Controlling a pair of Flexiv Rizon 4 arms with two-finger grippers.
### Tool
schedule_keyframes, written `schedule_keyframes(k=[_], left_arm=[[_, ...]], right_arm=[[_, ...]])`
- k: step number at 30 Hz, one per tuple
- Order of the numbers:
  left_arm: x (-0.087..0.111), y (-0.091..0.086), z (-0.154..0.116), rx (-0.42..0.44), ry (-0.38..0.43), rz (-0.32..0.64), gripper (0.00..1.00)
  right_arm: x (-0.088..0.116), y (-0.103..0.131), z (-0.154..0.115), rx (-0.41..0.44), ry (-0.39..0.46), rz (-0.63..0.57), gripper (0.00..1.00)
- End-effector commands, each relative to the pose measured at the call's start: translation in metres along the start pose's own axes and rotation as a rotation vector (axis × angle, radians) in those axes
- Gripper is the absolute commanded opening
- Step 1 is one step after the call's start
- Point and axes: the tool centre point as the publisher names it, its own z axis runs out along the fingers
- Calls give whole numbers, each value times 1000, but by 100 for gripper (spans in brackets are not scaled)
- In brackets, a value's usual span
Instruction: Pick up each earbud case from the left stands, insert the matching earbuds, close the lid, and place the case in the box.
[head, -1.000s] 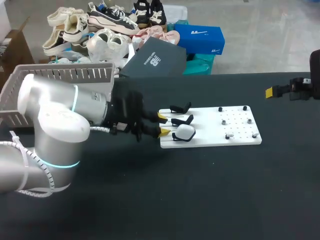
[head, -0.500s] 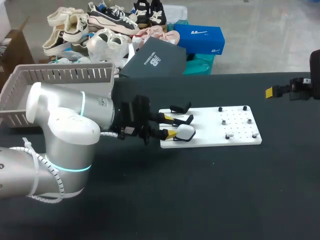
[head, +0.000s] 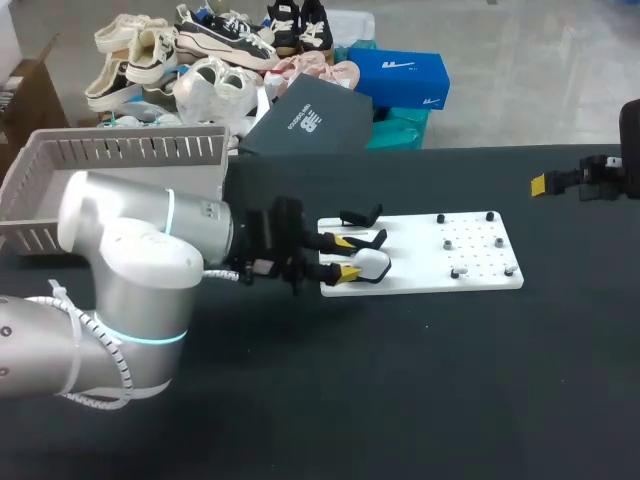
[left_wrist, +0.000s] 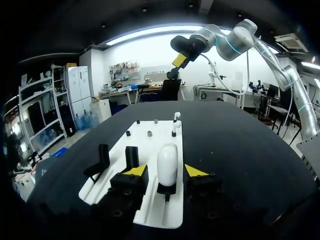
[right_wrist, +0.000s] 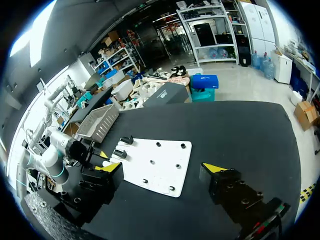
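A white earbud case (head: 372, 262) (left_wrist: 167, 164) stands on the nearest black stand of the white board (head: 480, 278) (left_wrist: 150, 145). My left gripper (head: 345, 257) (left_wrist: 166, 170) is open with the case between its yellow tips, a small gap showing on each side. Two other black stands (head: 362, 214) (left_wrist: 102, 159) beside it are bare. Small earbud pieces (head: 448, 243) sit among the pegs on the board's right half. My right gripper (head: 560, 182) (right_wrist: 162, 169) hangs open well to the right of the board, holding nothing.
A grey slatted basket (head: 60, 160) (right_wrist: 97, 122) stands at the table's back left, behind my left arm (head: 130, 270). Black tabletop (head: 400, 380) runs bare in front of the board.
My left gripper has moved right along the board until its tips stand on either side of the white case. The right arm has kept still.
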Motion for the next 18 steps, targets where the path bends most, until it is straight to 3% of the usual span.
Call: schedule_keyframes(k=[1,18], left_arm=[[1,4,6,9,-7,6,46],[-2,7,12,68,-7,-2,44]], right_arm=[[0,0,0,0,0,0,100],[0,0,0,0,0,0,100]])
